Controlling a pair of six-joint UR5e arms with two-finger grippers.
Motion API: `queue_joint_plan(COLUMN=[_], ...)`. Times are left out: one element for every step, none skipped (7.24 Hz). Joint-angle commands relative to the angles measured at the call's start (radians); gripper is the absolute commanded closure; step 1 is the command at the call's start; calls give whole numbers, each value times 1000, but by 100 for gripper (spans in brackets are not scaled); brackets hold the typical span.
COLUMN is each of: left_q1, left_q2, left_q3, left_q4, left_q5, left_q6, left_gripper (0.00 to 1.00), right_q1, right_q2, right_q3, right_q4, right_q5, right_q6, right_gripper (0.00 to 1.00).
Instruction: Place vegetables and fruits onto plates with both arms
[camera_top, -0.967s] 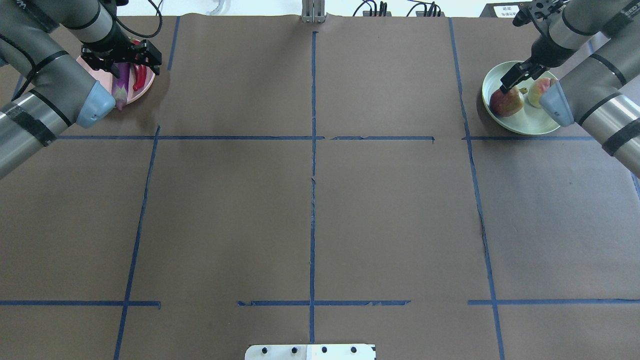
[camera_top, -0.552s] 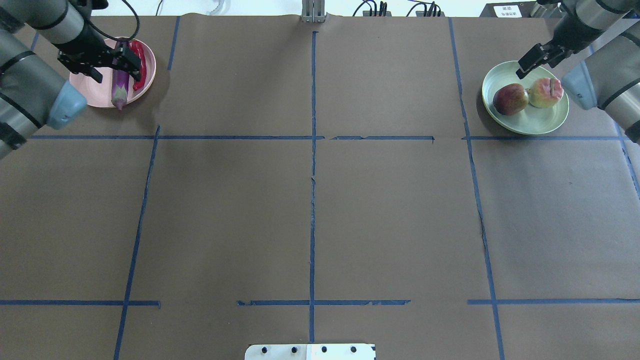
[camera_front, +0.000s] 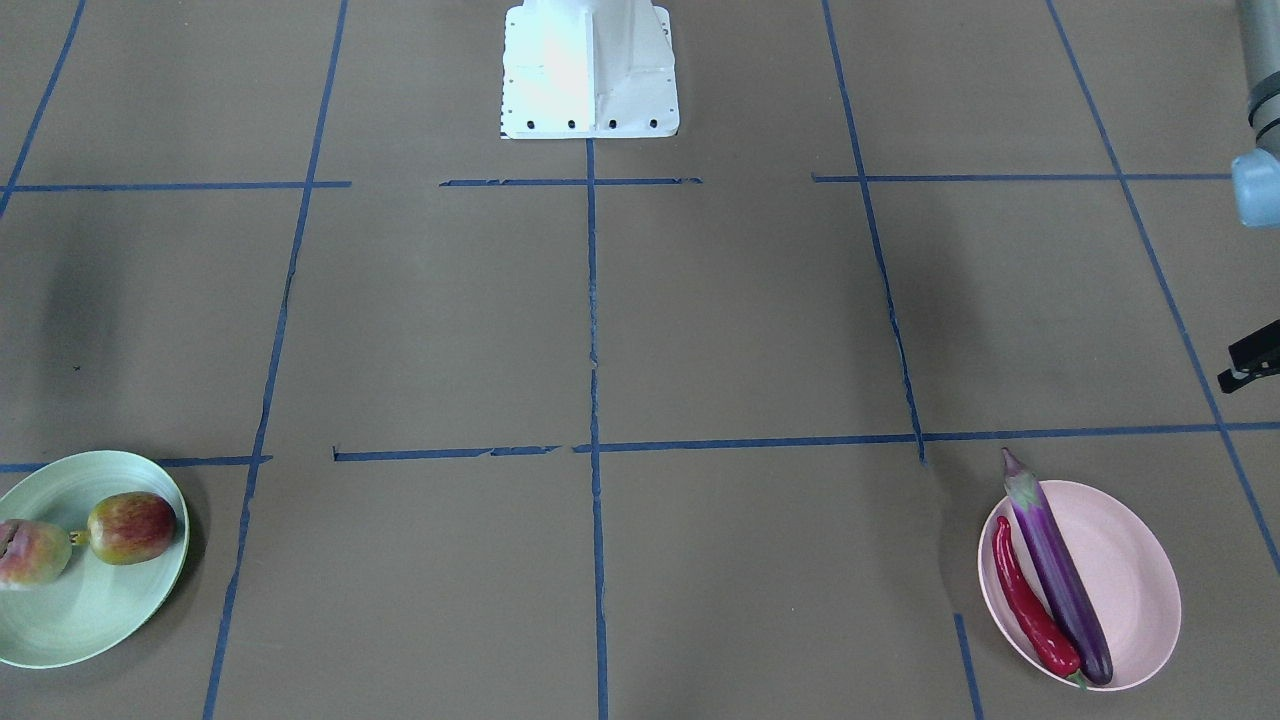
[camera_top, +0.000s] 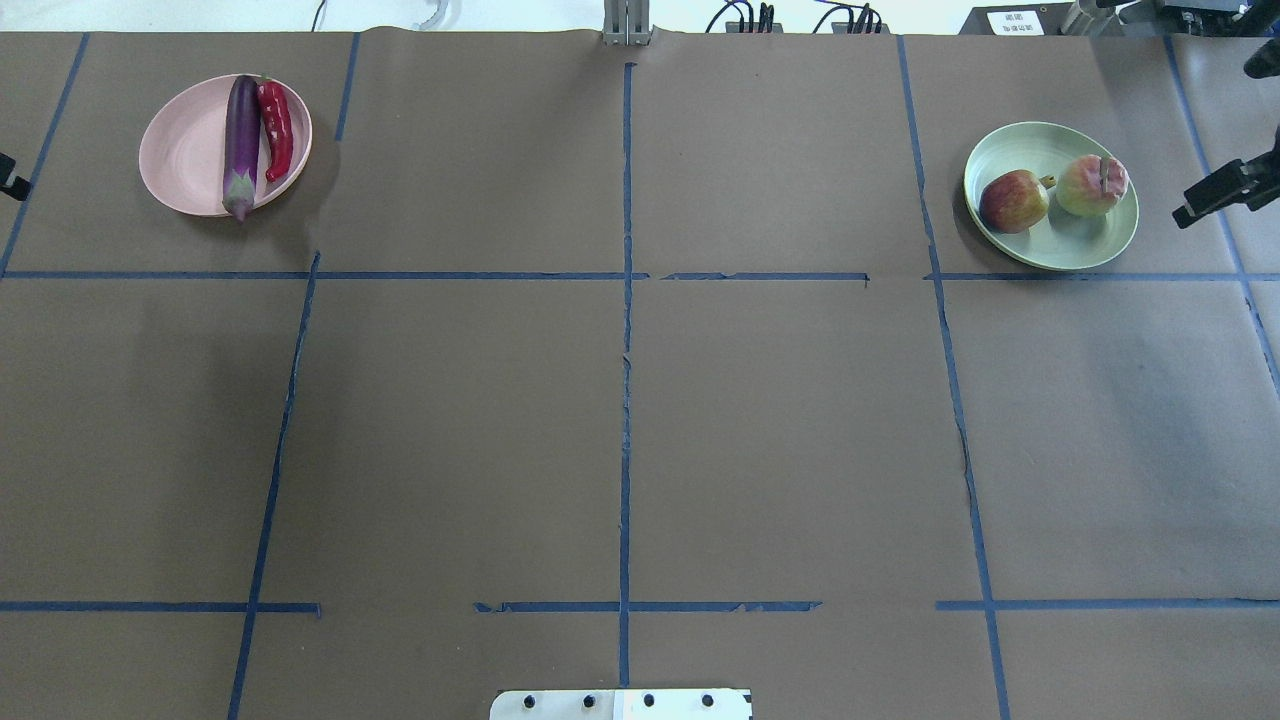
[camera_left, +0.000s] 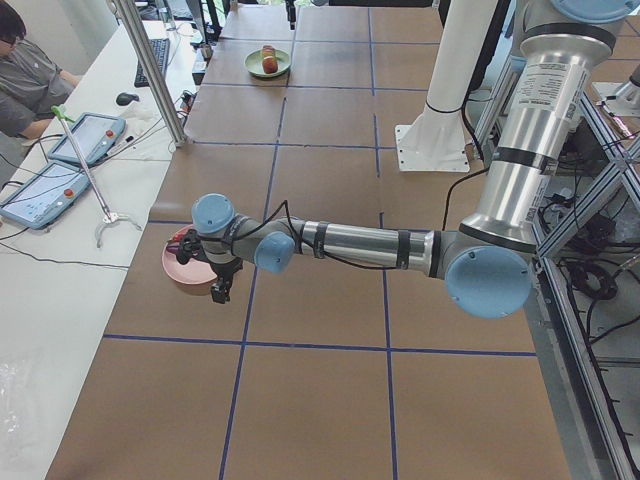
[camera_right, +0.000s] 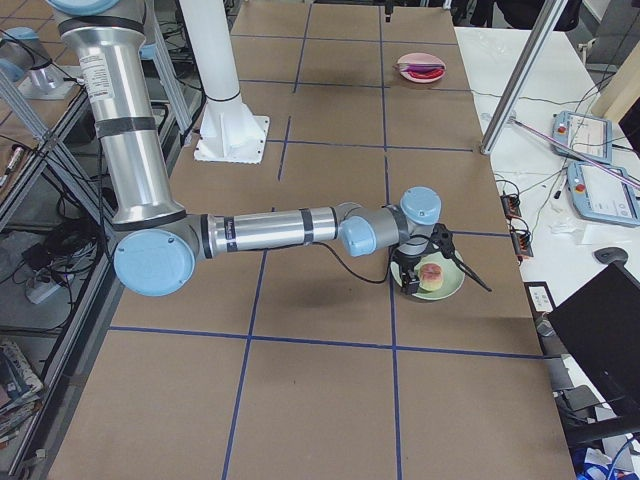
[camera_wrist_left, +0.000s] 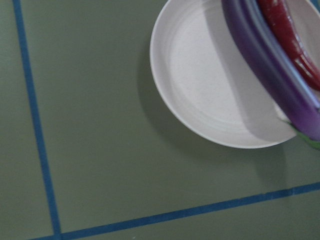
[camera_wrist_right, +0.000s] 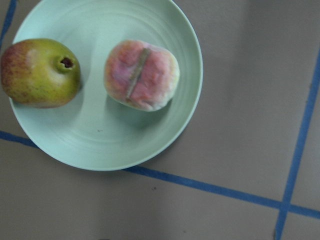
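The left arm is built of silver-grey tubes joined by rounded light-blue caps. It is ringed with black bands, a thin black cable loops along its forearm, and its thick upper segment carries small printed lettering. The right arm matches it, with the same grey tubes, blue caps, black bands, trailing black cable and lettering. The white pedestal ends in a square foot with a row of dark screw holes along one edge.

This looks like a robot lab to me. A big silver robot arm reaches over a table marked with blue tape lines. A person sits at a white desk with control pads and a keyboard.
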Motion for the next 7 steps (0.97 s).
queue_joint_plan(left_q1=[-99,-114,-125,-134,-133,-135,-136], left_q2=[98,149,219,355,375,385,385], left_q3=[-108,-215,-286,-325,-305,-325,-325], left_q4=[160,278,334,298,228,212,212], left_q5=[-1,7,5,-1,-2,-2,2], left_q6=[155,157,157,158,151,151,157], left_gripper=[0,0,0,0,0,0,0], right_q1=[54,66,74,74,81,81,81], right_q2=[-99,-117,-125,-148,-169,-179,-186], right_q3=[73,87,84,84,96,110,116], right_q4=[-9,-11,-14,-18,-12,-15,-11], right_q5=[12,12,12,12,12,12,11], right_q6=[3,3,3,1,1,1,1], right_gripper=[0,0,0,0,0,0,0])
